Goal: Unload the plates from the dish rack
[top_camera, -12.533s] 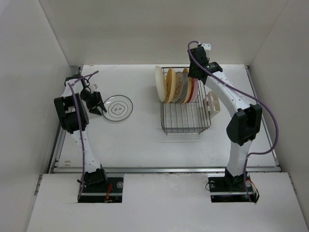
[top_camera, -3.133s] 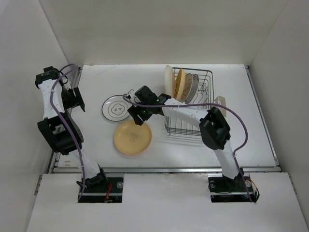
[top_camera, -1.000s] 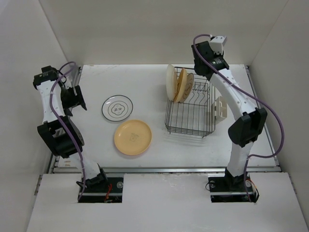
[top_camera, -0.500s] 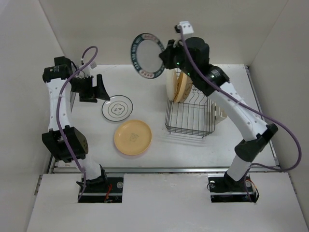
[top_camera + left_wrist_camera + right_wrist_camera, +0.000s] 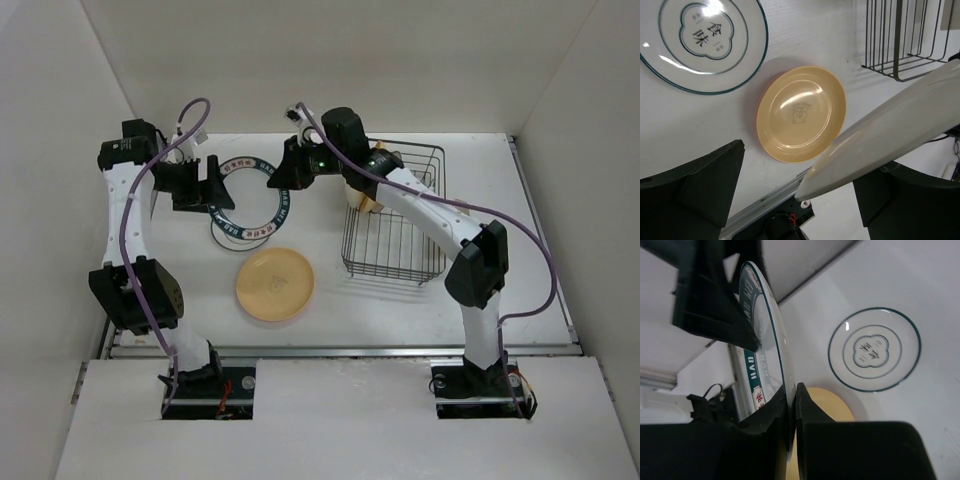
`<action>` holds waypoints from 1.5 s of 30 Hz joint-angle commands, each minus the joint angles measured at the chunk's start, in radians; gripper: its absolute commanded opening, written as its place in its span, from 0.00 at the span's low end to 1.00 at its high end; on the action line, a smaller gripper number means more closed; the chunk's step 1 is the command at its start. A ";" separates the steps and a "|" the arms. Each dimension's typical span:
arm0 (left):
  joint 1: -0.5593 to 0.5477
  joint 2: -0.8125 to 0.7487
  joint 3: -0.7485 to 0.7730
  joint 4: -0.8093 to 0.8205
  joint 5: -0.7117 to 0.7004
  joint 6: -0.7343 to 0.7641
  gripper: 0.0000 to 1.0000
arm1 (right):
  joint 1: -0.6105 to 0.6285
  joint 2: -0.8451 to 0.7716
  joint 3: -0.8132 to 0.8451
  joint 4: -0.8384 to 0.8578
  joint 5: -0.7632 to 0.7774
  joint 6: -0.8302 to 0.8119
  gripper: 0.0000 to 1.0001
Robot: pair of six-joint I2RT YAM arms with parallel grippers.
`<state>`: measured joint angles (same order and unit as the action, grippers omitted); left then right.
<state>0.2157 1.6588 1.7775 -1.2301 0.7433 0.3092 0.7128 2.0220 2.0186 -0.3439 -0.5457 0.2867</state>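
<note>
White surface (image 5: 330, 300) carries the dish rack (image 5: 395, 255) at right. Right end effector (image 5: 287, 172) pinches the rim of a ringed plate (image 5: 248, 200) tilted in air; left end effector (image 5: 218, 187) stands wide open at its opposite rim.

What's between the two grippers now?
The white plate with a dark lettered rim band, clamped by the right gripper, other edge inside the open left gripper; top view.

Left of the rack (image 5: 395, 240), a tilted ringed plate (image 5: 250, 200) fills the gap between the left gripper (image 5: 220, 186) and right gripper (image 5: 278, 178), above a white plate (image 5: 700, 40). A yellow plate (image 5: 275, 284) lies just nearer. Bare tabletop (image 5: 390, 310) runs along the rack's front, up to the near edge.
</note>
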 commanded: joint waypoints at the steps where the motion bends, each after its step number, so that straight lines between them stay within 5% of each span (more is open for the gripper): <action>1: -0.019 -0.039 -0.045 0.073 -0.091 -0.027 0.75 | 0.008 0.027 0.057 0.181 -0.206 0.063 0.00; 5: -0.019 -0.030 -0.055 0.073 -0.088 -0.038 0.60 | 0.008 0.047 0.042 0.200 -0.218 0.083 0.00; 8: -0.029 -0.030 -0.036 0.073 -0.052 -0.047 0.13 | 0.008 0.072 0.042 0.200 -0.218 0.092 0.00; 10: -0.029 -0.030 -0.017 0.047 -0.041 -0.047 0.00 | 0.017 0.072 0.032 0.200 -0.227 0.092 0.00; 14: -0.029 -0.030 -0.016 0.035 -0.030 -0.047 0.00 | 0.017 0.072 0.041 0.185 -0.174 0.092 0.04; 17: -0.015 -0.039 0.002 0.047 -0.087 -0.111 0.00 | 0.017 0.072 0.080 0.114 -0.062 0.092 0.55; 19: 0.016 -0.012 0.016 0.061 -0.111 -0.162 0.00 | 0.017 0.063 0.092 0.082 0.010 0.092 0.73; 27: 0.128 0.221 0.132 0.043 -0.056 -0.237 0.00 | 0.017 -0.092 0.059 -0.013 0.530 0.055 0.83; 33: 0.117 0.458 0.221 -0.014 -0.067 -0.255 0.00 | -0.003 -0.207 0.038 -0.066 0.606 0.011 0.83; 43: 0.053 0.532 0.240 0.021 -0.195 -0.246 0.00 | -0.012 -0.353 -0.057 -0.122 0.701 -0.023 0.84; 45: 0.033 0.555 0.240 0.001 -0.237 -0.233 0.09 | -0.012 -0.362 -0.057 -0.161 0.794 -0.023 0.84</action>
<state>0.2714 2.2246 1.9774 -1.1934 0.5793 0.0689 0.7071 1.6924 1.9736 -0.4404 0.1314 0.2813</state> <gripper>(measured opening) 0.080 0.842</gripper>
